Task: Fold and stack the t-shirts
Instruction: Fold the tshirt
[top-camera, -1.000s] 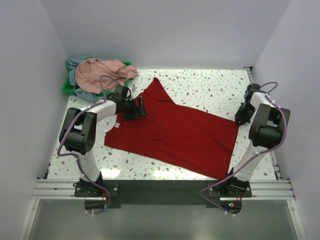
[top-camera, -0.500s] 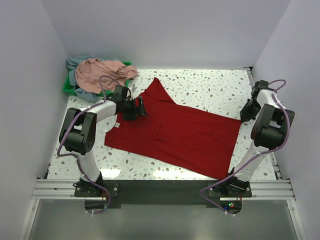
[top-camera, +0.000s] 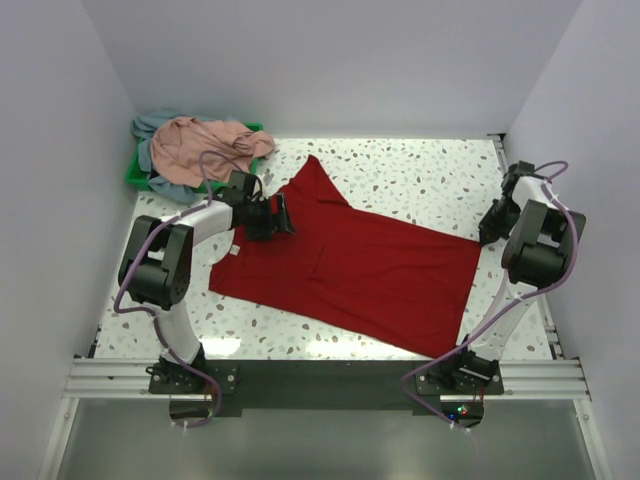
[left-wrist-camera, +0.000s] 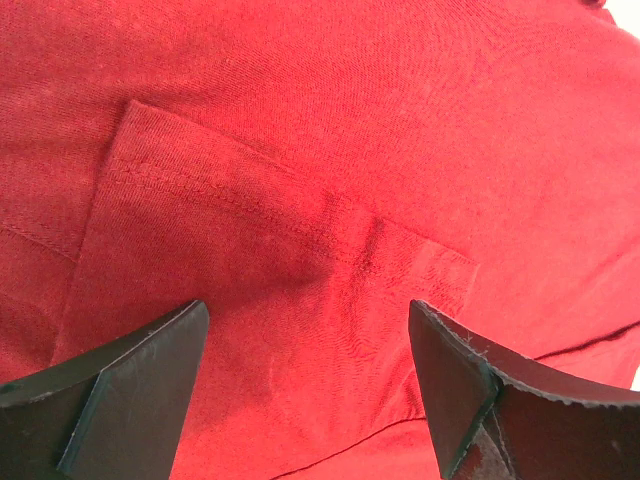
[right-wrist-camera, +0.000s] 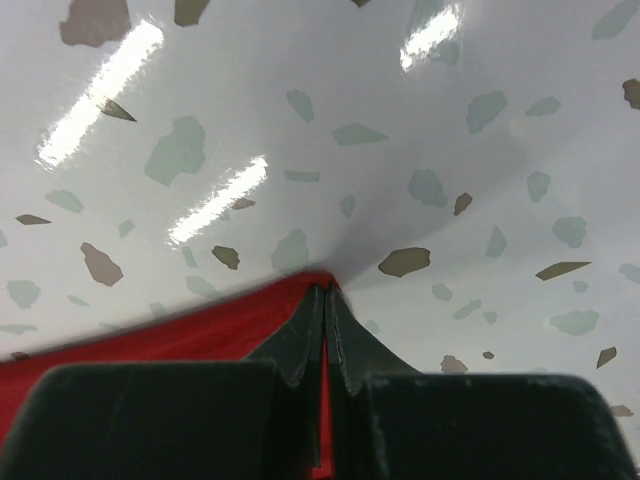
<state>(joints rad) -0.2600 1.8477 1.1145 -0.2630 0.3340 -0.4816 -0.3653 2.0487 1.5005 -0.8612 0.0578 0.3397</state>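
Observation:
The bright red t-shirt (top-camera: 350, 270) lies spread across the table, one sleeve pointing to the back. My left gripper (top-camera: 280, 215) is open just above its upper left part; the left wrist view shows red cloth (left-wrist-camera: 300, 200) with a folded sleeve between the spread fingers (left-wrist-camera: 130, 390). My right gripper (top-camera: 487, 232) is shut on the shirt's right corner, the red edge (right-wrist-camera: 180, 335) pinched between its fingertips (right-wrist-camera: 325, 300). The dusty pink t-shirt (top-camera: 205, 140) lies bunched on the grey-blue t-shirt (top-camera: 150, 130) at the back left.
A green tray (top-camera: 135, 175) holds the pink and grey-blue shirts at the back left corner. White walls close in the table on three sides. Speckled tabletop (top-camera: 420, 180) shows behind the red shirt.
The right arm has shifted a little toward the back right with the shirt's corner in its gripper. The left arm has not moved.

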